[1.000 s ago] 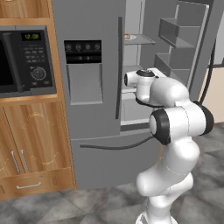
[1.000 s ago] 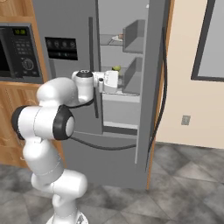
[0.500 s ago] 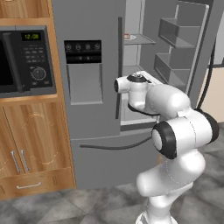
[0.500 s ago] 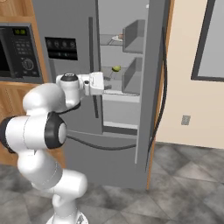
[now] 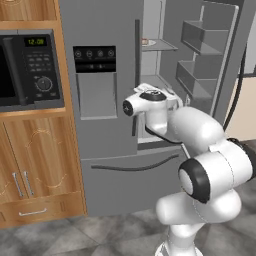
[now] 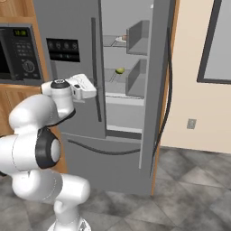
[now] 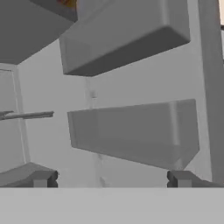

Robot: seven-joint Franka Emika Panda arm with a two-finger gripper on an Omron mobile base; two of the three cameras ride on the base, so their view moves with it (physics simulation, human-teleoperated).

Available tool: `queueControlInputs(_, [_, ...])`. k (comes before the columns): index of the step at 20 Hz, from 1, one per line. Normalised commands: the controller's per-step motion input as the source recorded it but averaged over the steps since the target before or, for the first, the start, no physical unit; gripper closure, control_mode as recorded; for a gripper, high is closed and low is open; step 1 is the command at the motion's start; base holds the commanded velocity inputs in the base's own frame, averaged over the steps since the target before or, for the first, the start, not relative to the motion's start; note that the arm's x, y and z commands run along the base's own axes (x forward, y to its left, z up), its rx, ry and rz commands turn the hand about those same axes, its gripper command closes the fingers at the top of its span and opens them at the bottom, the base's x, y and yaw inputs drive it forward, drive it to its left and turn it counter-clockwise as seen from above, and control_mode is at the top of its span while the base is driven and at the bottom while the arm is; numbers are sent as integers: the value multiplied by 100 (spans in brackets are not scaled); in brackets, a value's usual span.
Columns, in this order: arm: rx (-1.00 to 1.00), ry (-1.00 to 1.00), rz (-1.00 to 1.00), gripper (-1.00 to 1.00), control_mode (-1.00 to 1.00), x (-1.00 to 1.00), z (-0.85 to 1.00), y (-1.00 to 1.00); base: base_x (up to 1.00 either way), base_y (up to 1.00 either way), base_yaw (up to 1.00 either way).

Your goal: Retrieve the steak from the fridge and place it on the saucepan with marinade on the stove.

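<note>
Fridge (image 5: 107, 135) right door open. Upper shelf (image 5: 159, 46) inside carries a plate (image 6: 120, 39) w/ smth reddish on it, too small to tell. Shelf below (image 6: 115, 74) holds 1 small yellow-green round item (image 6: 120, 70). Door bins (image 7: 131, 131) bare.

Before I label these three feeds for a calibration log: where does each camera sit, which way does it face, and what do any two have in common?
Left base view: behind the arm's left, facing the fridge; arm rises lower right.
Right base view: behind its right, facing the open compartment; arm lower left, hand by the door edge.
Hand view: on the hand, looking at door bins; fingertips spread at the bottom.
Both base views share the fridge, microwave and arm.
</note>
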Motion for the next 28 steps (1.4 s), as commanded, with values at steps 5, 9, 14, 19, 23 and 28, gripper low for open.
queueControlInputs(5, [2, 0, 51, -100, -100, 1, 0, 39, 0, 0, 0])
queueControlInputs(9, [0, -2, 49, -100, -100, -2, -1, 27, 0, 0, 0])
queueControlInputs(14, [0, -7, 43, -100, -100, 0, 0, 26, 0, 0, 0])
queueControlInputs(19, [-1, -11, 25, -100, -100, 1, -3, 22, 0, 0, 0])
queueControlInputs(23, [-1, -4, 12, -100, -100, 8, 0, 2, 0, 0, 0])
queueControlInputs(28, [0, 0, 2, -100, -100, 33, 0, 1, 0, 0, 0])
